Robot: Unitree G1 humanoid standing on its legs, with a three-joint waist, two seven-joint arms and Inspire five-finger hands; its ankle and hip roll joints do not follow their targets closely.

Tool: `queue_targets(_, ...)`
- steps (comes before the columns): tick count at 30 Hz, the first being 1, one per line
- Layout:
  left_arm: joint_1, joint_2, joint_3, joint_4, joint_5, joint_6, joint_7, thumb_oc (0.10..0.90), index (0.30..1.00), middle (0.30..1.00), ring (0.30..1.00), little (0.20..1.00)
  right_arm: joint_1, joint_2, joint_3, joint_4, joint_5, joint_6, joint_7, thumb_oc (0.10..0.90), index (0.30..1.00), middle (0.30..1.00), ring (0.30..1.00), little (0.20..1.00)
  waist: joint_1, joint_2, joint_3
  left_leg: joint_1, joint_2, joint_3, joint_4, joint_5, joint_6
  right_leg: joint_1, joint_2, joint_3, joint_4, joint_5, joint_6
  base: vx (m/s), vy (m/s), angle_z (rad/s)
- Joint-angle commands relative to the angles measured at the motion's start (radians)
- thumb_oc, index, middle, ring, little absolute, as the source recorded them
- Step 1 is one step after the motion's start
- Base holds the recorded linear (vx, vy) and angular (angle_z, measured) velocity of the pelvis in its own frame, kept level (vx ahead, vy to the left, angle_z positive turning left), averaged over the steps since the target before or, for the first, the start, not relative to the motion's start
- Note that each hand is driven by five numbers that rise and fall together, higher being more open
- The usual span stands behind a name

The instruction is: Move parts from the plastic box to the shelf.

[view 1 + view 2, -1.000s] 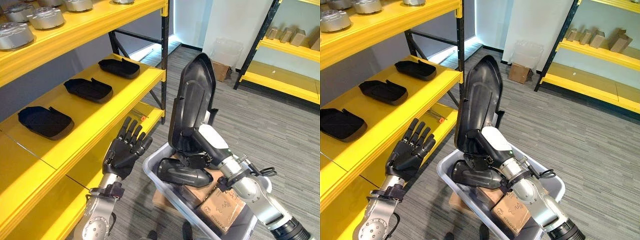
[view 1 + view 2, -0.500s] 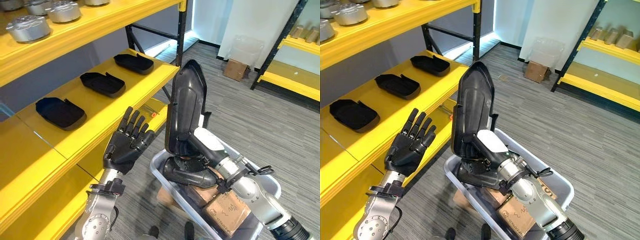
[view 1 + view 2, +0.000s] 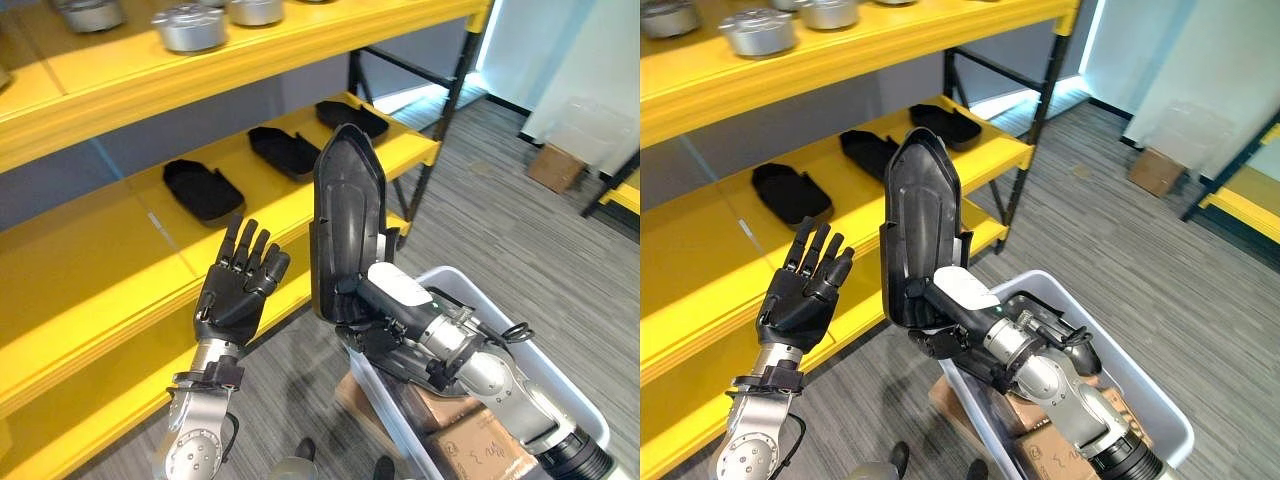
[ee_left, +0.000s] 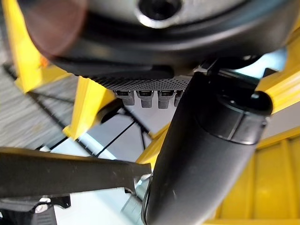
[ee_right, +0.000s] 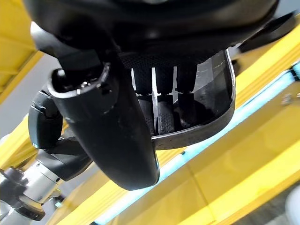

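My right hand [image 3: 385, 305] is shut on the lower end of a long black shell part [image 3: 345, 215], which stands upright above the near corner of the grey plastic box [image 3: 560, 395]. The right wrist view shows the fingers [image 5: 164, 112] curled inside the part [image 5: 211, 103]. My left hand [image 3: 235, 295] is raised beside the part with straight fingers, palm toward it, holding nothing. Three black parts [image 3: 200, 188] [image 3: 285, 150] [image 3: 350, 115] lie in a row on the yellow middle shelf [image 3: 120, 255].
Cardboard boxes [image 3: 480, 450] lie inside the plastic box. Round metal parts [image 3: 190, 25] stand on the upper shelf. A black shelf post [image 3: 440, 130] rises beside the box. A small cardboard box [image 3: 555, 165] sits on the grey floor behind.
The camera has swung toward the shelf. My right hand has moved the upright part slightly lower and closer to the shelf; the left hand stays raised and open beside it.
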Motion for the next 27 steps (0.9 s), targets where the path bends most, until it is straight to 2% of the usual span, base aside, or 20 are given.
queue_targets(1,-0.023,0.045,0.035,-0.115,0.031,-0.067,-0.068,0.9,1.0,1.0,1.0,1.0,-0.144,0.048,-0.014,-0.07,0.017,-0.111,-0.055,0.4,0.3,0.3,0.3,0.3,-0.009,-0.035,-0.087,0.025,0.137,0.184,0.135,0.064,-0.006,-0.006,-0.001,-0.021,0.12,-0.072,-0.038,0.0,-0.059,1.42)
queue_targets(3,-0.03,0.046,0.026,-0.103,0.032,-0.065,-0.068,0.9,1.0,1.0,1.0,1.0,-0.143,0.05,-0.016,-0.063,0.016,-0.116,-0.05,0.4,0.3,0.3,0.3,0.3,-0.013,-0.033,-0.088,0.027,0.15,0.22,0.114,0.071,-0.012,0.001,-0.001,-0.047,0.123,-0.076,-0.039,0.0,-0.037,0.97)
queue_targets(4,-0.038,0.047,0.017,-0.09,0.024,-0.058,-0.074,0.9,1.0,1.0,1.0,1.0,-0.144,0.055,-0.019,-0.06,0.01,-0.107,-0.047,0.4,0.3,0.3,0.3,0.3,-0.016,-0.027,-0.093,0.034,0.165,0.269,0.06,0.083,-0.021,0.009,-0.001,-0.081,0.122,-0.08,-0.036,0.0,-0.016,0.87)
queue_targets(7,-0.045,0.047,0.011,-0.079,0.03,-0.065,-0.051,0.9,1.0,1.0,1.0,1.0,-0.144,0.058,-0.015,-0.052,0.023,-0.116,-0.032,0.4,0.3,0.3,0.3,0.3,-0.017,-0.021,-0.097,0.04,0.18,0.312,0.002,0.102,-0.033,0.02,-0.001,-0.114,0.117,-0.084,-0.032,0.01,0.007,0.92)
queue_targets(8,-0.042,0.046,0.011,-0.073,0.029,-0.072,-0.043,0.9,1.0,1.0,1.0,1.0,-0.141,0.059,-0.01,-0.048,0.03,-0.125,-0.024,0.4,0.3,0.3,0.3,0.3,-0.012,-0.017,-0.098,0.036,0.186,0.323,-0.024,0.125,-0.043,0.025,-0.001,-0.132,0.113,-0.085,-0.03,0.01,0.01,0.76)
queue_targets(11,-0.031,0.045,0.018,-0.072,0.02,-0.066,-0.043,0.9,1.0,1.0,1.0,1.0,-0.126,0.058,-0.013,-0.058,0.028,-0.135,-0.016,0.4,0.3,0.3,0.3,0.3,-0.008,-0.016,-0.094,0.04,0.18,0.35,-0.048,0.123,-0.044,0.035,-0.007,-0.165,0.114,-0.089,-0.023,0.01,-0.025,0.69)
queue_targets(12,-0.028,0.04,0.021,-0.067,0.021,-0.049,-0.057,0.9,1.0,1.0,1.0,1.0,-0.11,0.056,-0.018,-0.063,0.017,-0.133,-0.027,0.4,0.3,0.3,0.3,0.3,-0.008,-0.023,-0.098,0.055,0.157,0.385,-0.055,0.069,-0.04,0.044,-0.017,-0.188,0.115,-0.1,-0.009,0.0,-0.08,0.68)
queue_targets(13,-0.03,0.043,0.02,-0.065,0.023,-0.033,-0.066,0.9,1.0,1.0,1.0,1.0,-0.1,0.052,-0.018,-0.062,0.013,-0.127,-0.047,0.4,0.3,0.3,0.3,0.3,-0.002,-0.03,-0.099,0.068,0.129,0.408,-0.062,0.013,-0.018,0.044,-0.022,-0.207,0.118,-0.095,-0.004,0.02,-0.074,1.09)
queue_targets(16,-0.03,0.06,0.021,-0.064,0.01,-0.033,-0.091,0.9,1.0,1.0,1.0,1.0,-0.11,0.067,-0.008,-0.035,0.002,-0.131,-0.06,0.4,0.3,0.3,0.3,0.3,0.012,-0.027,-0.096,0.071,0.114,0.384,-0.087,0.009,-0.016,0.046,-0.02,-0.197,0.12,-0.095,0.002,0.02,0.028,0.55)
queue_targets(19,-0.035,0.062,0.017,-0.059,0.006,-0.041,-0.092,0.9,1.0,1.0,1.0,1.0,-0.105,0.066,-0.009,-0.04,0.047,-0.125,-0.024,0.4,0.3,0.3,0.3,0.3,0.012,-0.026,-0.099,0.075,0.113,0.382,-0.102,0.009,-0.014,0.048,-0.026,-0.198,0.128,-0.099,0.006,0.03,0.062,-0.01)
queue_targets(24,-0.035,0.058,0.017,-0.048,0.003,-0.04,-0.106,0.9,1.0,1.0,1.0,1.0,-0.097,0.076,-0.002,-0.039,0.053,-0.133,-0.021,0.4,0.3,0.3,0.3,0.3,0.015,-0.028,-0.099,0.075,0.116,0.387,-0.114,0.019,-0.017,0.053,-0.03,-0.201,0.127,-0.096,0.011,0.02,0.043,-0.01)
queue_targets(26,-0.036,0.056,0.015,-0.041,0.002,-0.035,-0.115,0.9,1.0,1.0,1.0,1.0,-0.095,0.08,0.0,-0.039,0.043,-0.121,-0.027,0.4,0.3,0.3,0.3,0.3,0.006,-0.029,-0.099,0.076,0.122,0.422,-0.093,0.008,-0.014,0.053,-0.035,-0.215,0.127,-0.093,0.012,0.0,0.086,0.01)
queue_targets(27,-0.05,0.05,0.002,-0.015,0.004,-0.024,-0.148,0.9,1.0,1.0,1.0,1.0,-0.083,0.077,-0.015,-0.049,0.032,-0.101,-0.042,0.4,0.3,0.3,0.3,0.3,-0.026,-0.033,-0.103,0.09,0.131,0.527,-0.055,-0.017,-0.001,0.052,-0.043,-0.254,0.126,-0.081,0.015,-0.02,0.093,0.11)
